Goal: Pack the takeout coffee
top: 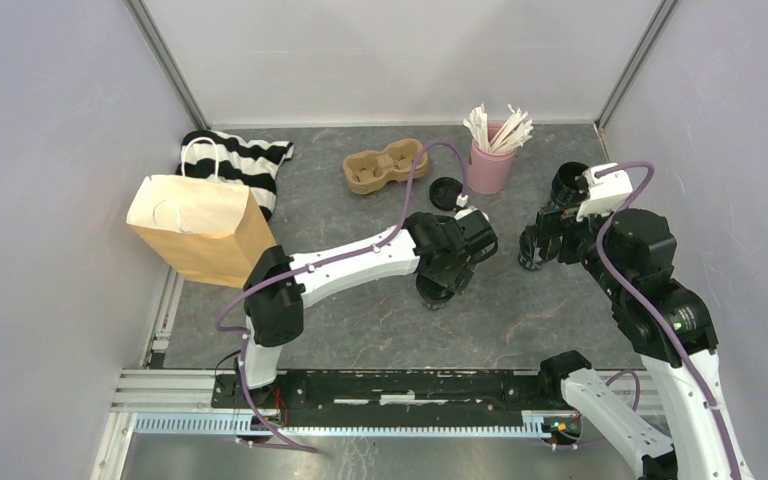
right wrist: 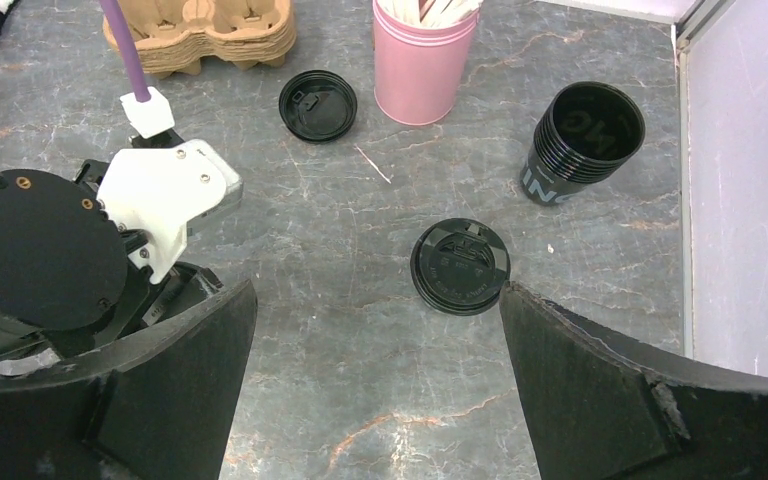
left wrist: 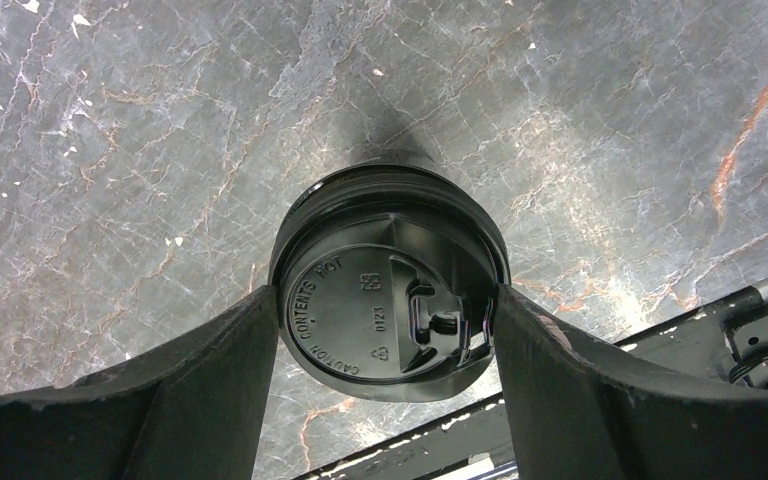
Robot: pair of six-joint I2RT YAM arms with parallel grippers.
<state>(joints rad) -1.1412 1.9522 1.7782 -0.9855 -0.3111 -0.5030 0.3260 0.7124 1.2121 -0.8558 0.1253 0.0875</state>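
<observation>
1. My left end effector point(left wrist: 387, 305) is closed on a black cup with a lid point(left wrist: 390, 250).
2. My two left fingers point(left wrist: 210, 390) touch the rim of the lid, one on each side.
3. This cup stands upright on the grey surface point(left wrist: 110, 150), near the middle and closer to me than the brown tray point(top: 385, 166).
4. The top of its lid has raised words that say "CAUTION CONTENTS HOT".
5. My right end effector point(right wrist: 375, 295) is spread wide and holds nothing.
6. A black cup with a lid point(right wrist: 460, 266) stands on the surface just past my right fingers point(right wrist: 600, 390). In my right wrist view it sits between them.
7. A stack of open black cups point(right wrist: 580, 140) stands further back and to the right of that cup. It has pale letters on its side.
8. A black lid point(right wrist: 317, 105) lies flat just beside the pink cup point(right wrist: 425, 65), on its left.
9. The pink cup stands at the back and holds white sticks point(top: 498, 128).
10. The brown tray has two holes and sits at the back, to the left of the pink cup.
11. A paper bag point(top: 200, 225) stands on the left side. A striped cloth point(top: 245, 160) lies behind it.
</observation>
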